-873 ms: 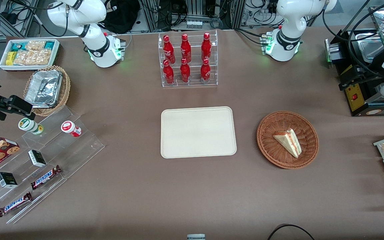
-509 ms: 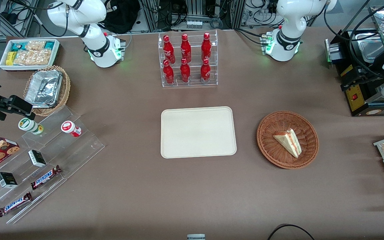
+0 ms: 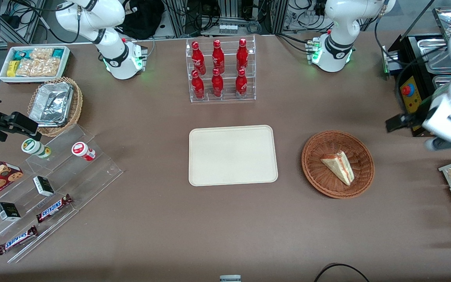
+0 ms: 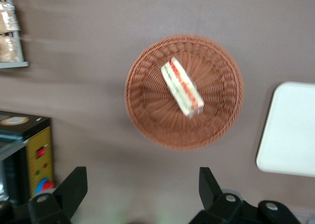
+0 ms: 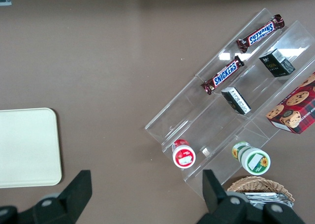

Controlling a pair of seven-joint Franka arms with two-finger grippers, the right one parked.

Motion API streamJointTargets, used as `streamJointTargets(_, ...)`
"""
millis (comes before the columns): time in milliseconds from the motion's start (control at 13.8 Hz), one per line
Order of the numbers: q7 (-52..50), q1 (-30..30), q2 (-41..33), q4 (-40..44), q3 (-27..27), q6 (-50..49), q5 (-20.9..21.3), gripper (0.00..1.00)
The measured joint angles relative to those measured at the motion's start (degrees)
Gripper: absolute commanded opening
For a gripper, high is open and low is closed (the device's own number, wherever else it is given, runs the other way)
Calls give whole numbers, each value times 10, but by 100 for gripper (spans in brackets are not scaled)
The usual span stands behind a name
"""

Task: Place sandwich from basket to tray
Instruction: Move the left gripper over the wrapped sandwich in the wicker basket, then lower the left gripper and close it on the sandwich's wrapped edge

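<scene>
We see the left arm reaching in from the working arm's end of the table, its gripper (image 4: 140, 194) raised above the table near the basket (image 3: 338, 163) and pointing down. Its fingers (image 4: 74, 184) stand wide apart, holding nothing. The sandwich (image 3: 338, 166) lies in the basket, well apart from the gripper. The tray (image 3: 233, 155) sits beside the basket, toward the parked arm's end.

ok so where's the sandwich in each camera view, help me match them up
Front view: sandwich lies in the basket, beside the tray, toward the working arm's end.
Left wrist view: sandwich in the basket; the open gripper hovers above the table near it.
Right wrist view: not in it.
Shared landmark: the tray.
</scene>
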Motion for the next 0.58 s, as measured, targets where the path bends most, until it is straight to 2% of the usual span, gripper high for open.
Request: streamJointTargets(582,-254,-2,4,-224,-23,312,0,100)
